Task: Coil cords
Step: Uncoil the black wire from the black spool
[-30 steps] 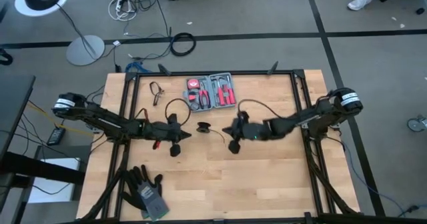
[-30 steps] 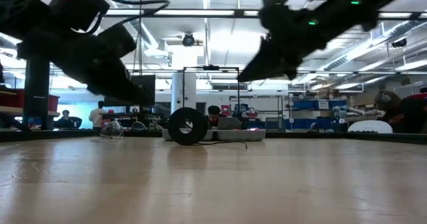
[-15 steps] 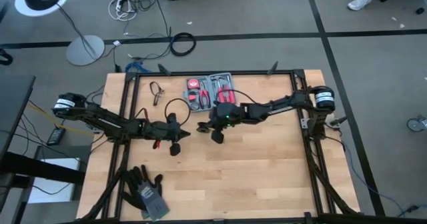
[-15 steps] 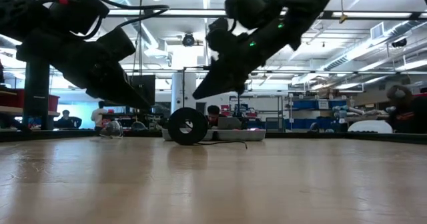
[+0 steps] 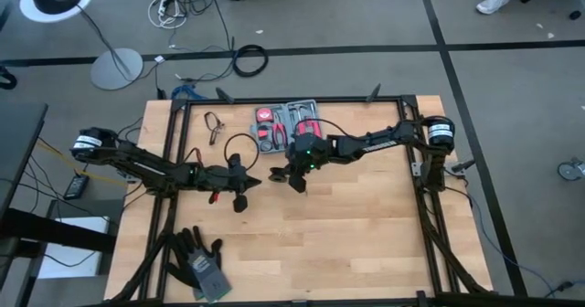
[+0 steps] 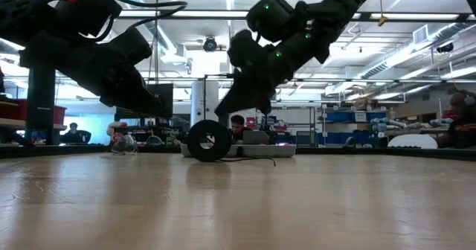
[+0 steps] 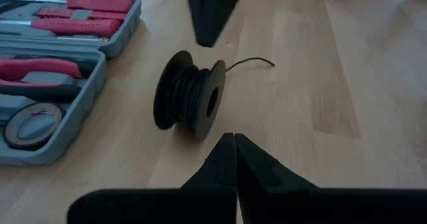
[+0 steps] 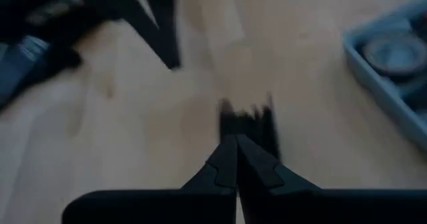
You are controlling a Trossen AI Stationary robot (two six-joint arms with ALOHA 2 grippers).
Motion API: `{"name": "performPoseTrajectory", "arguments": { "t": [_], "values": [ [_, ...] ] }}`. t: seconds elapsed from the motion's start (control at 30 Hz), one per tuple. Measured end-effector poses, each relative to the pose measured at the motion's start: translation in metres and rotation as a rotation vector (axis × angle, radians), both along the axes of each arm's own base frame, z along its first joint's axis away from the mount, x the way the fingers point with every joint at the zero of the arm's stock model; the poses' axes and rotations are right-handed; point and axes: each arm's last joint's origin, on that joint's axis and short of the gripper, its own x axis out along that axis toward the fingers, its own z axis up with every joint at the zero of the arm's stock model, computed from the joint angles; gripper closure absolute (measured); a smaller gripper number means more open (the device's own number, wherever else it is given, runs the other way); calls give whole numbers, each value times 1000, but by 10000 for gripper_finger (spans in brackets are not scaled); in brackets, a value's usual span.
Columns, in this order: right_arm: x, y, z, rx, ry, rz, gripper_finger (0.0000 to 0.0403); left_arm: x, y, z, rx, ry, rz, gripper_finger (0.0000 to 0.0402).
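Observation:
The cord is a thin black wire wound on a small black spool (image 7: 190, 95) that stands on its two rims on the wooden table (image 5: 366, 225), near the middle. Its free end (image 7: 257, 62) lies on the wood. My left gripper (image 7: 235, 139) is shut and hovers a little to the spool's left, pointing at it. My right gripper (image 6: 217, 112) is shut too. It slants down from the right and its tip stands just above the spool (image 6: 209, 140), with a small gap showing. The right wrist view shows the spool (image 8: 248, 124) blurred, right beyond my fingertips.
An open grey tool kit (image 5: 289, 126) with red-handled tools lies just behind the spool. A pair of glasses (image 5: 216, 124) lies at the far left, and grey gloves (image 5: 201, 263) at the near left corner. Bare wood spreads over the near and right parts.
My right gripper has swung toward the table's left, from right of the centre to just over the spool, turning as it went and staying shut. It slowed in the last half second. The spool has not moved.

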Motion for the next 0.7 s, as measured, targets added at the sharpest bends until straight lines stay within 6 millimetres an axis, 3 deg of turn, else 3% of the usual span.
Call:
{"name": "performPoseTrajectory", "arguments": {
  "t": [0.23, 0.37, 0.47, 0.7],
  "values": [
    [-1, -4, -13, -14, 57, -21, 403, 1, 0, 1, 1, -13, -2, 401],
    [-3, -5, -14, -237, 121, -239, 403, 1, 0, 1, 5, -12, -4, 401],
    [-5, 3, -6, -360, 117, -262, 403, 1, 0, 1, 4, -13, -3, 401],
    [-5, 17, 8, -367, 71, -210, 403, 1, 0, 1, 3, -13, -3, 401]
  ]
}}
